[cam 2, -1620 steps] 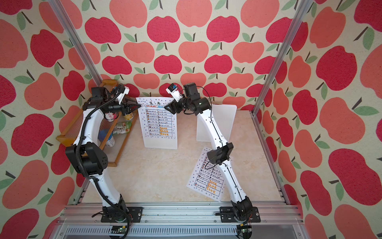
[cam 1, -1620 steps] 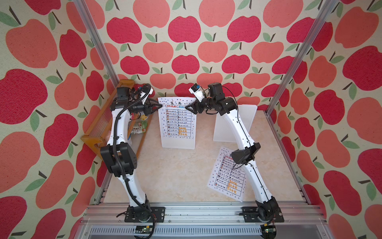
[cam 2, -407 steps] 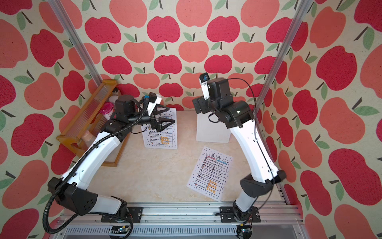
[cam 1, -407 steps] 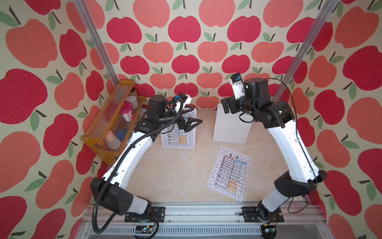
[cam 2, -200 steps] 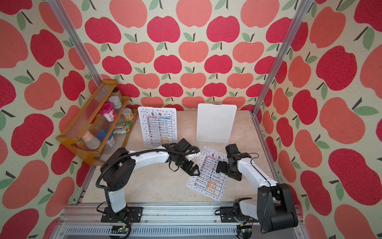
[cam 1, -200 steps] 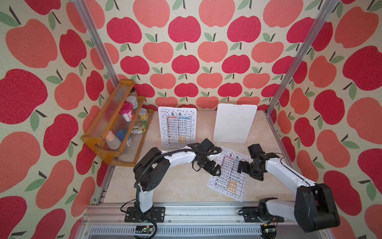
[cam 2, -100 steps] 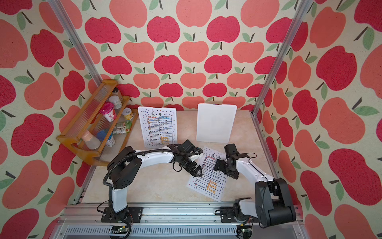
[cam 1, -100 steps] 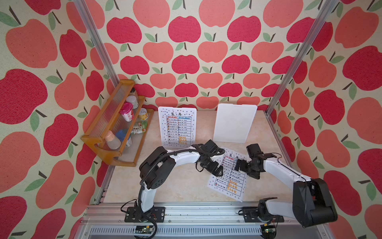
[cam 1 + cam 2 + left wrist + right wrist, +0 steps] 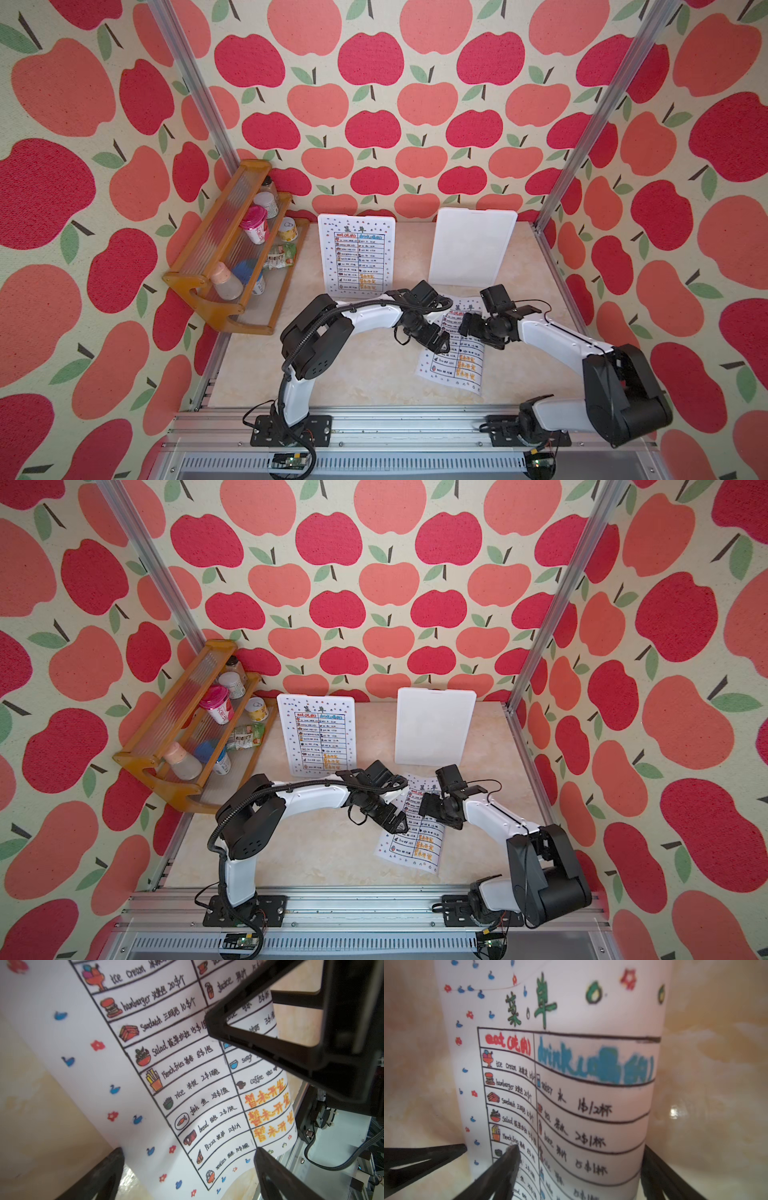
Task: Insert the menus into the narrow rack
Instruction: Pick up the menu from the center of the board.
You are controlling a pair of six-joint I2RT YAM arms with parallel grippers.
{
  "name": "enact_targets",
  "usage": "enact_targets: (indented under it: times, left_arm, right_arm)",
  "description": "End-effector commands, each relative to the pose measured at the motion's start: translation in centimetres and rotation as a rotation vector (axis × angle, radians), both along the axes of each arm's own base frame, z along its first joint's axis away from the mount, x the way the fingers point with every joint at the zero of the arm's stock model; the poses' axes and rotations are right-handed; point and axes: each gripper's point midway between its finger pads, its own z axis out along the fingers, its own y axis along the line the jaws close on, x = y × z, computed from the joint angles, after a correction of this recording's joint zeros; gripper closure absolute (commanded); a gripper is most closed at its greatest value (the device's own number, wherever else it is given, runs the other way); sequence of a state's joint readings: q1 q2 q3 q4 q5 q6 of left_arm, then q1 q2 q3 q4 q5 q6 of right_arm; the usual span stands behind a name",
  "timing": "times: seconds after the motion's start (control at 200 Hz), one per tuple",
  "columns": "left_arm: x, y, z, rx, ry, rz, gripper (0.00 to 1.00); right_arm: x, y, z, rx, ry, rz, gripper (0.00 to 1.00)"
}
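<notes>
Menu (image 9: 468,362) lies lengthwise front-to-back, title rearward — both pairs of jaws gape, clamping nothing.

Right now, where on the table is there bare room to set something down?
Bare tabletop between the left arm's base and the flat menu; a strip between the standing menu and blank white panel. Crowded: left gripper and right gripper over the flat menu.

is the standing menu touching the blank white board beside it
Apart. In both top views a strip of bare table shows between the standing menu and the blank white board.
</notes>
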State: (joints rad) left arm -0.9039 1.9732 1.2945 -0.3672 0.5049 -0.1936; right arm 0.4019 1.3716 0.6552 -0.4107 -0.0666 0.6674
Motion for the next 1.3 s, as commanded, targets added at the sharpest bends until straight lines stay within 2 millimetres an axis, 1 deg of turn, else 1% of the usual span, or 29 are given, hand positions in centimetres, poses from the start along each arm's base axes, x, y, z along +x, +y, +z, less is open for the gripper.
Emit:
enact_targets:
  times: [0.0,0.065,0.125,0.225,0.26,0.33,0.42,0.49,0.575,0.67,0.73,0.745,0.825,0.88,1.0,1.12,1.205,1.296]
  left_arm:
    - [-0.8,1.7,-2.3,0.078,0.031,0.028,0.01]
    - [-0.8,2.0,-2.3,0.081,0.026,0.033,0.01]
    - [-0.9,2.1,-2.3,0.082,0.024,0.033,0.01]
    - [-0.4,2.3,-1.9,0.07,0.014,0.053,0.01]
    - [-0.3,2.4,-1.6,0.061,0.009,0.063,0.01]
    - [0.3,2.5,-0.8,0.037,-0.007,0.084,0.01]
    - [1.4,3.1,0.9,0.011,-0.062,0.115,0.01]
    - [2.4,3.7,3.0,-0.023,-0.122,0.147,0.01]
    - [3.4,4.6,5.9,-0.094,-0.194,0.173,0.01]
    - [4.3,5.9,9.0,-0.175,-0.269,0.213,0.01]
    - [4.7,6.6,10.9,-0.234,-0.309,0.228,0.01]
    - [4.7,6.8,10.8,-0.236,-0.313,0.232,0.01]
    - [5.1,7.5,12.7,-0.295,-0.36,0.239,0.01]
    - [5.3,7.7,13.8,-0.324,-0.4,0.241,0.01]
    - [6.2,8.0,16.3,-0.407,-0.479,0.244,0.01]
    - [7.2,8.0,19.7,-0.545,-0.502,0.233,0.01]
    - [7.6,7.9,22.0,-0.621,-0.538,0.204,0.01]
    - [7.5,7.8,24.2,-0.693,-0.589,0.149,0.01]
  right_arm:
    - [-3.1,0.1,-2.9,0.014,0.132,-0.015,0.21]
    - [-3.0,0.2,-2.6,0.02,0.124,-0.016,0.27]
    - [-3.0,0.2,-2.3,0.024,0.116,-0.014,0.36]
    - [-2.8,0.3,-1.7,0.028,0.099,-0.006,0.51]
    - [-2.7,0.5,-1.5,0.038,0.093,-0.003,0.54]
    - [-2.4,0.8,-1.0,0.05,0.082,0.004,0.56]
    - [-1.9,1.2,-0.1,0.064,0.056,0.024,0.62]
    - [-1.3,1.8,1.0,0.087,0.022,0.049,0.68]
    - [-0.5,2.6,2.8,0.117,-0.023,0.095,0.71]
    - [0.3,3.8,5.6,0.15,-0.078,0.168,0.74]
    - [0.8,4.6,7.9,0.162,-0.128,0.22,0.74]
    - [0.9,4.8,8.5,0.164,-0.141,0.235,0.75]
    - [1.3,5.9,11.7,0.185,-0.204,0.307,0.74]
    - [1.8,6.7,14.5,0.199,-0.266,0.35,0.74]
    - [2.8,7.7,20.7,0.234,-0.405,0.422,0.74]
    - [3.5,9.2,26.1,0.294,-0.524,0.501,0.74]
    - [3.9,10.1,29.3,0.324,-0.586,0.548,0.74]
    - [4.2,11.0,31.8,0.359,-0.628,0.587,0.74]
